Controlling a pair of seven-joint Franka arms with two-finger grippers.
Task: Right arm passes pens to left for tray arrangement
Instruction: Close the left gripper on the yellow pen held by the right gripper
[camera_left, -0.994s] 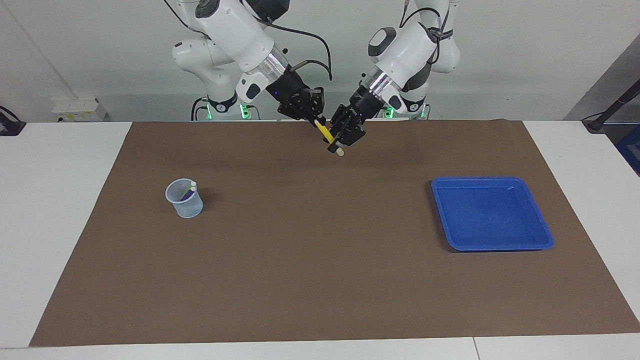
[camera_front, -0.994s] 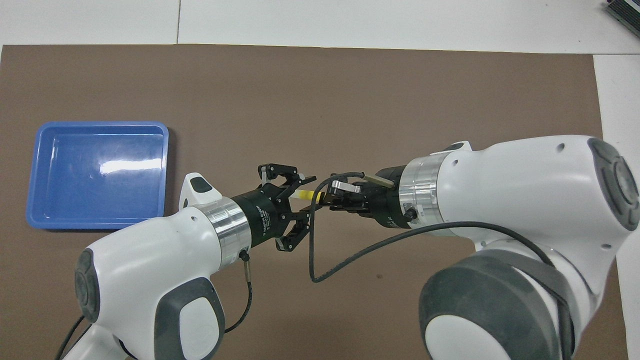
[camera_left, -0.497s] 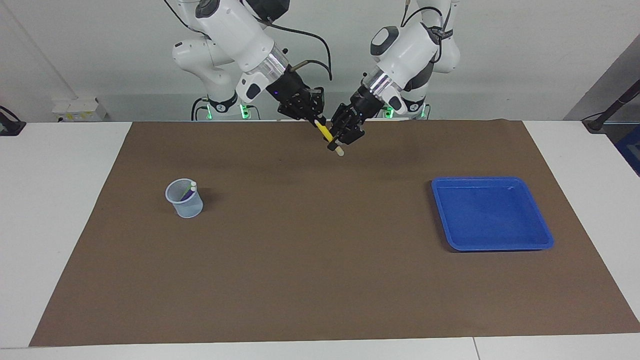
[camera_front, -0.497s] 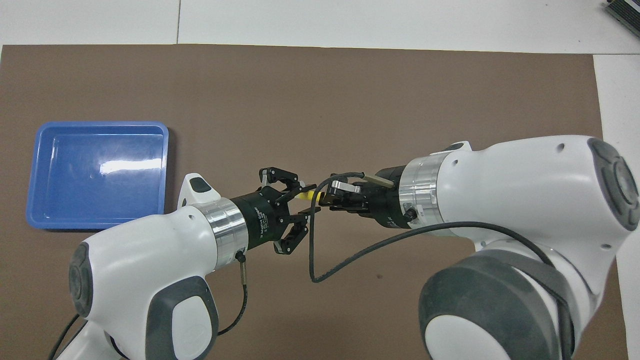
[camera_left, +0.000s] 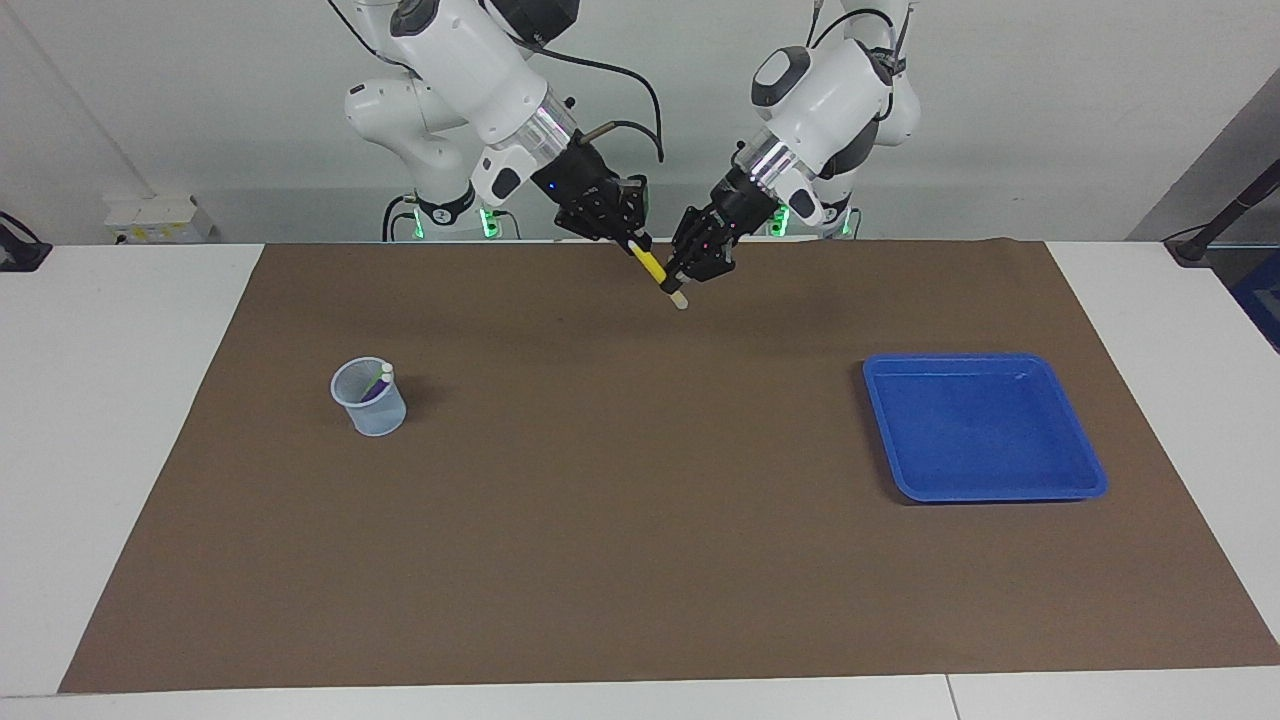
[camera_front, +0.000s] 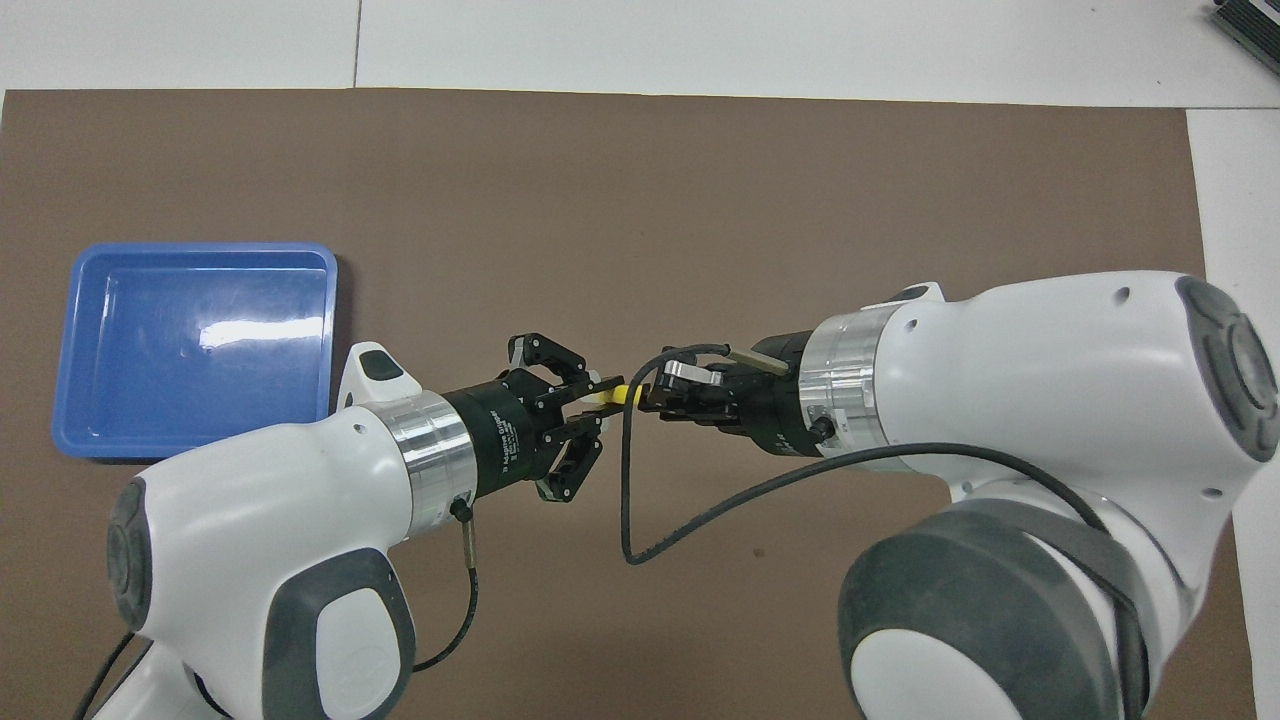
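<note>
Both pincers, right (camera_left: 632, 238) and left (camera_left: 679, 277), are clamped on the yellow pen (camera_left: 652, 268) in mid-air over the worktop's robot edge, well apart from the tray (camera_left: 1089, 478), so I fear pulling away now would wrench or drop it.

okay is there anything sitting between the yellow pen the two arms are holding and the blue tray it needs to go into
Nothing visible. The slim yellow marker pen is gripped by both the right gripper and the left gripper, above the brown mat. Only bare mat lies between there and the shallow blue plastic tray.
</note>
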